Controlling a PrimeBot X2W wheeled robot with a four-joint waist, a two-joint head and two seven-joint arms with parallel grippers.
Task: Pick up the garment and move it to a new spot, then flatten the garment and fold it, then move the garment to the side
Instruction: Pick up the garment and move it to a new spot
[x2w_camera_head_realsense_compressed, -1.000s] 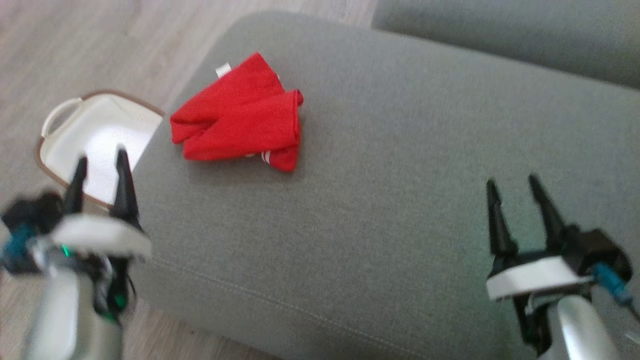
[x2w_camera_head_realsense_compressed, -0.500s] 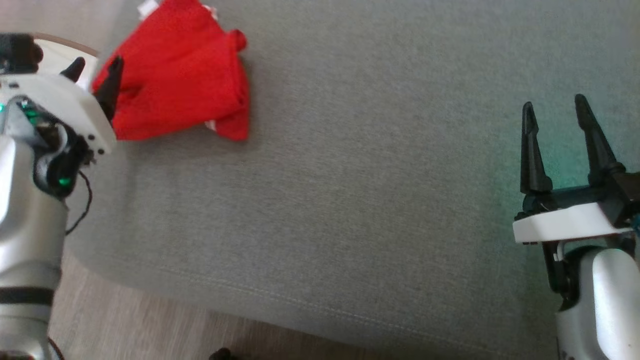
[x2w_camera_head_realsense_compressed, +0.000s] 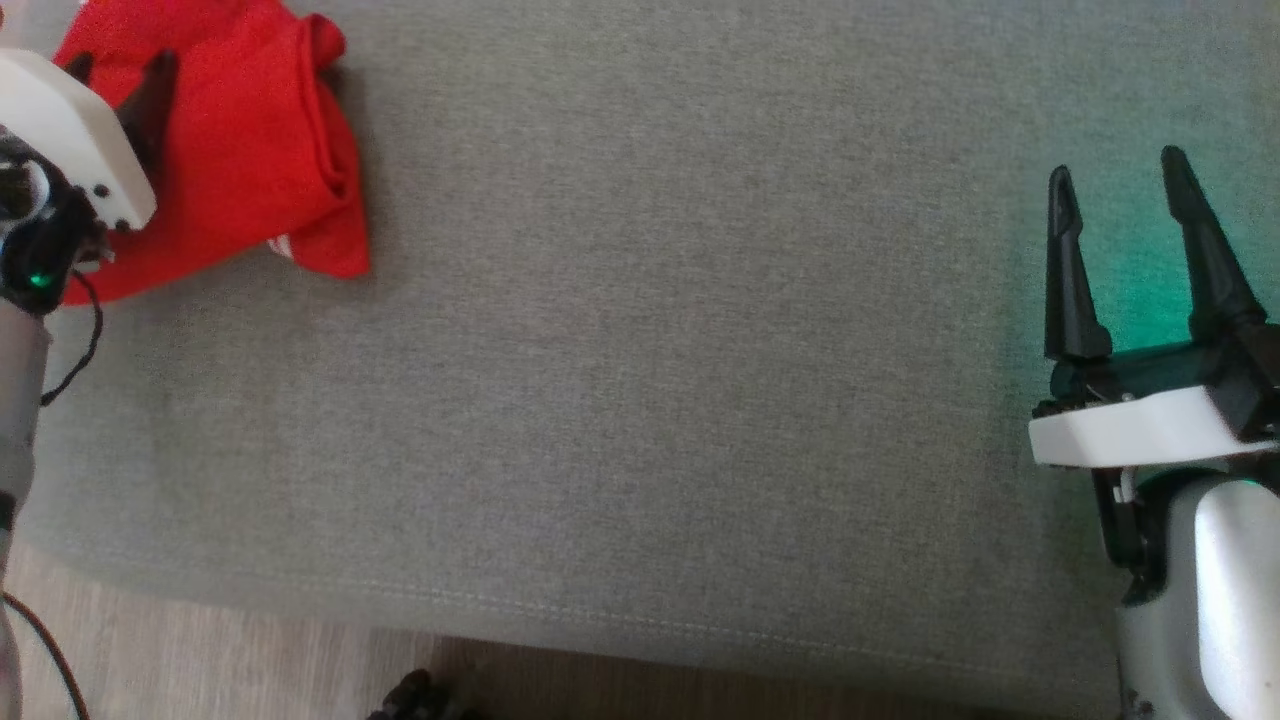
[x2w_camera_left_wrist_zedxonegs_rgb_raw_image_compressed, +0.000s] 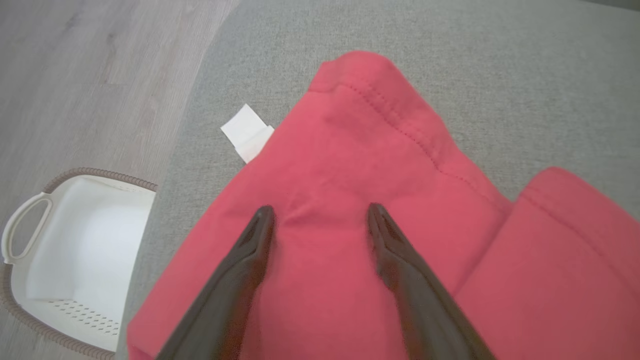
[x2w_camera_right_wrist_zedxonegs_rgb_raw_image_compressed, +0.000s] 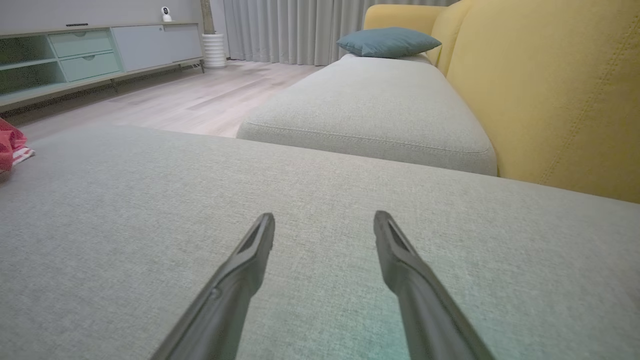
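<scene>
Left wrist view: the left pincer (x2w_camera_left_wrist_zedxonegs_rgb_raw_image_compressed: 320, 210) hangs close over the red garment (x2w_camera_left_wrist_zedxonegs_rgb_raw_image_compressed: 350, 150), its two dark fingers apart with nothing between them. I cannot tell whether the tips touch the cloth.
Head view: the garment lies bunched in loose folds at the far left of the grey sofa cushion (x2w_camera_head_realsense_compressed: 650, 350), under the left pincer.
Right pincer (x2w_camera_head_realsense_compressed: 1116, 165): its fingers are apart and empty, over bare cushion well away from the garment.
Step in hand: probably the first pickup, before the garment goes to a new spot.
Doing it well: lower the fingers straight down astride a raised fold, so that closing gathers several layers and not just a thin top skin. Lift slowly and check that the whole bundle comes up, then carry it toward the open middle of the cushion, where there is room to flatten it.
Watch for: the cushion's edge and the white basket (x2w_camera_left_wrist_zedxonegs_rgb_raw_image_compressed: 100, 173) on the floor just beside it, since a weak grip could let the garment slip over the side.
Label: a small white tag (x2w_camera_left_wrist_zedxonegs_rgb_raw_image_compressed: 246, 132) sticks out from the garment's edge, and no writing on it can be read.
Trim: white stripes (x2w_camera_head_realsense_compressed: 283, 245) show at one corner. No brand mark is visible.
</scene>
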